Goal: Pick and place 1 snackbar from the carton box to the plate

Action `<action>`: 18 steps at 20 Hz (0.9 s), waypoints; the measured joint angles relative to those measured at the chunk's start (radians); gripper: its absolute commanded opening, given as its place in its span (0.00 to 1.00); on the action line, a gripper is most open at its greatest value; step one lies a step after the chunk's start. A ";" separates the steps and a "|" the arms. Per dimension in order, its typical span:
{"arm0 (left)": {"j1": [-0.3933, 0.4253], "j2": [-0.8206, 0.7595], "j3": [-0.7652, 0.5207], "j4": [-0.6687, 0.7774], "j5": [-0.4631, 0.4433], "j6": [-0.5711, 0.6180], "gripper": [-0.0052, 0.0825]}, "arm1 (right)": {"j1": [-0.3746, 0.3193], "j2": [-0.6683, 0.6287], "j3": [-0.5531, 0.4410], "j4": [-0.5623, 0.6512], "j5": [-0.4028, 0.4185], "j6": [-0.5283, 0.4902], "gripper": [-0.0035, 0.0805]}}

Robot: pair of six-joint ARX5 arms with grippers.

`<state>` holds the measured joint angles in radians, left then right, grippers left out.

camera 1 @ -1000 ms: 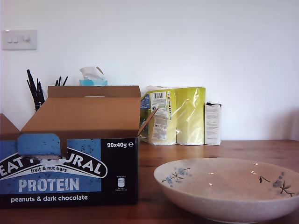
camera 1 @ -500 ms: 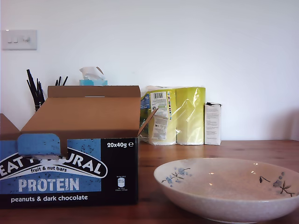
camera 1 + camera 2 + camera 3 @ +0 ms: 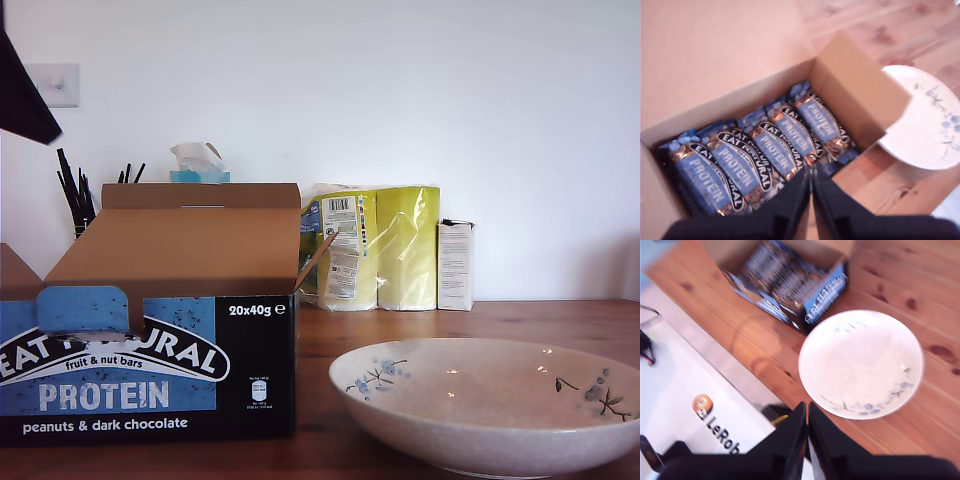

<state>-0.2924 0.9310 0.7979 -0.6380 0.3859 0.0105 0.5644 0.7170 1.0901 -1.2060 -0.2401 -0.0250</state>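
Snackbars (image 3: 765, 150) lie in a row inside the carton box (image 3: 150, 360), blue-and-black wrappers facing up with white "PROTEIN" print, as my first wrist view looks down on them. My first gripper (image 3: 811, 175) hangs above the near end of that row, its two dark fingers (image 3: 795, 200) pressed together with only a thin seam between them, holding nothing. In the exterior view the box stands at the exterior view's left with its brown flaps open, and the plate (image 3: 480, 440) sits just beside it on the wooden table (image 3: 400, 320), apart from the box and with nothing in it. My second gripper (image 3: 806, 412) hovers well above the table's edge (its fingers also closed on each other, nothing between them), looking down on the plate and the box beyond. A dark shape (image 3: 22, 95) shows at the exterior view's upper left corner; I cannot tell which arm it is.
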 measured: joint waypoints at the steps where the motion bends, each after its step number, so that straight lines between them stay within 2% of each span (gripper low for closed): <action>1: -0.008 0.033 0.019 -0.003 -0.011 -0.011 0.03 | 0.011 0.024 0.010 -0.006 0.026 -0.004 0.03; 7: -0.054 0.207 0.144 -0.025 -0.102 -0.161 0.03 | 0.020 0.114 0.012 0.023 0.049 -0.042 0.03; 12: -0.072 0.356 0.257 -0.154 -0.153 -0.286 0.03 | 0.020 0.119 0.012 0.059 0.049 -0.082 0.03; 18: -0.095 0.520 0.320 -0.281 -0.254 -0.303 0.03 | 0.020 0.125 0.012 0.088 0.049 -0.105 0.03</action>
<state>-0.3870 1.4509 1.1179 -0.9188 0.1322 -0.2924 0.5846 0.8421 1.1023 -1.1179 -0.1909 -0.1295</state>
